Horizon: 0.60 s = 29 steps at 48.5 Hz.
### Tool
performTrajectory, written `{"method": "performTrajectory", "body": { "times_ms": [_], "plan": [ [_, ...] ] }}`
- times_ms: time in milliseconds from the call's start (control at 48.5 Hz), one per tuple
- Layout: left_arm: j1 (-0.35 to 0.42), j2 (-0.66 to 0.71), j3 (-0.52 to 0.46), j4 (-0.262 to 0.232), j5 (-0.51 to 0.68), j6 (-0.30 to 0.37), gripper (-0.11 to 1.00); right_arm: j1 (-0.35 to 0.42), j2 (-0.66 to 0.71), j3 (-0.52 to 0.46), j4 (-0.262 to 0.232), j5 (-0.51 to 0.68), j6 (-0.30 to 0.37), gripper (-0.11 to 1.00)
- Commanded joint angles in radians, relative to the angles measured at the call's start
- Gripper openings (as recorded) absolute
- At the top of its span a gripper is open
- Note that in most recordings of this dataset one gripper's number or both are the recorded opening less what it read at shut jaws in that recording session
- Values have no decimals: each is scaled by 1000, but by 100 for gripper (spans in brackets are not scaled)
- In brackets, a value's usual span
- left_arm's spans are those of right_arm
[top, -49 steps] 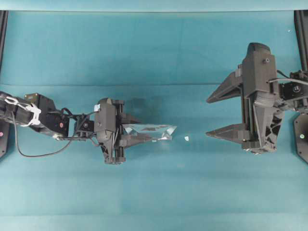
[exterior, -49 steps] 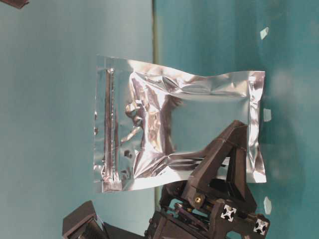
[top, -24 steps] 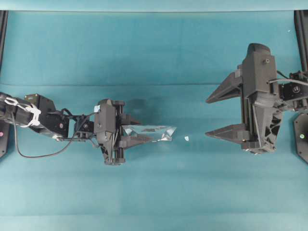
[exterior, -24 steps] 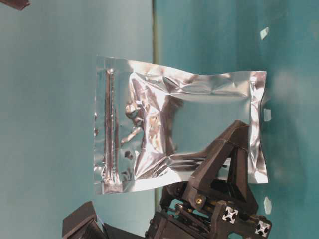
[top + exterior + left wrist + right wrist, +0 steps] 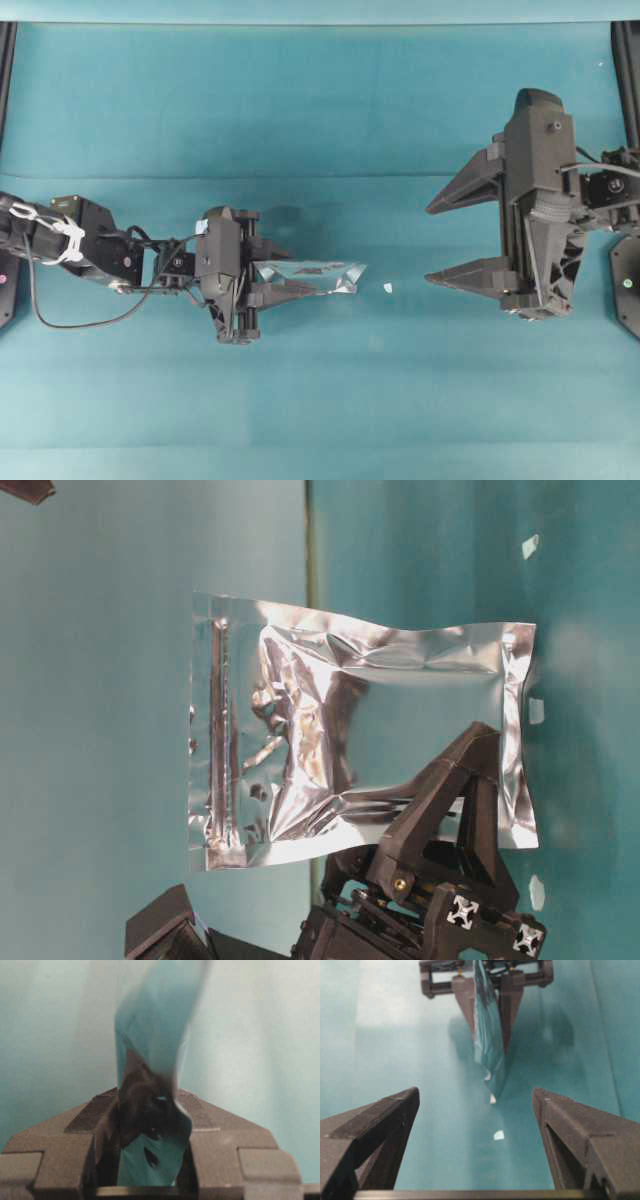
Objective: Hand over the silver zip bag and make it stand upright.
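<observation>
Upright, silver zip bag (image 5: pixel 318 274) between left gripper (image 5: pixel 290 272) fingers.

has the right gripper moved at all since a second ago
No. In the overhead view the right gripper sits in the same spot relative to the pale fleck on the cloth, jaws wide open.

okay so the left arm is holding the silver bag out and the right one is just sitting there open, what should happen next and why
Probably the right gripper should advance toward the silver zip bag and straddle its free end. The left gripper pinches the bag's near edge and holds it out edge-on toward the right arm, whose jaws stand wide open with a clear gap of teal table between them and the bag.
</observation>
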Motion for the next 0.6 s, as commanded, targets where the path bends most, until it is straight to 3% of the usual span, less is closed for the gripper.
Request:
{"method": "performTrajectory", "body": {
  "times_ms": [0,577],
  "plan": [
    [-6,-9,-6,2,-5,2,23,3,-5,-8,-2,-9,8,97],
    [-6,-9,-9,3,14,2,23,3,-5,-9,-2,-9,8,97]
  ]
}}
